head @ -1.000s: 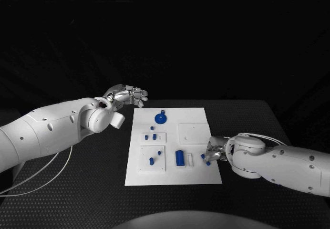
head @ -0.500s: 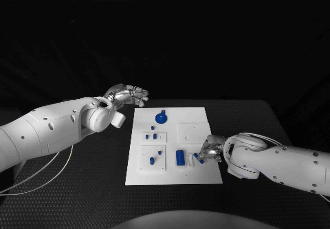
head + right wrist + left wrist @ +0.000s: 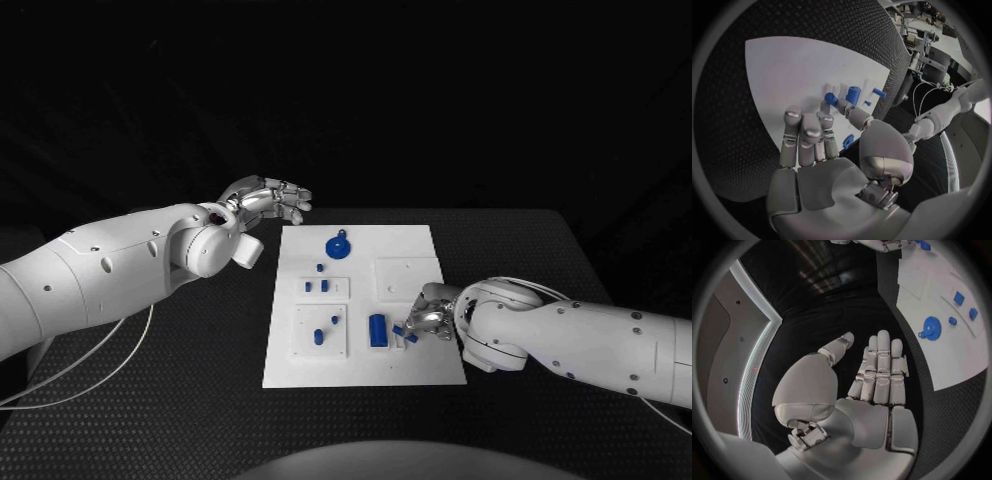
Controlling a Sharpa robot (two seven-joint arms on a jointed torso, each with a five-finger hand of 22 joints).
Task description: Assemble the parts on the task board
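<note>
The white task board (image 3: 418, 240) lies in the middle of the table. My right hand (image 3: 430, 318) hovers over the board's near right part and pinches a small blue part (image 3: 404, 334) between thumb and finger, just right of a lying blue cylinder (image 3: 378, 330). In the right wrist view the pinched part (image 3: 831, 98) sits at the fingertips, close to the cylinder (image 3: 853, 94). My left hand (image 3: 267, 198) hangs beyond the board's far left corner, fingers straight in the left wrist view (image 3: 879, 372), holding nothing.
A blue gear (image 3: 338, 247) sits at the board's far end, also seen in the left wrist view as the gear (image 3: 930, 328). Small blue pieces (image 3: 325, 286) stand in the left sockets, and others (image 3: 335, 320) sit on the near left block. A white square recess (image 3: 405, 278) is mid-right.
My right hand has moved left over the board with the small blue part, from the right edge to beside the blue cylinder. The left hand has stayed put.
</note>
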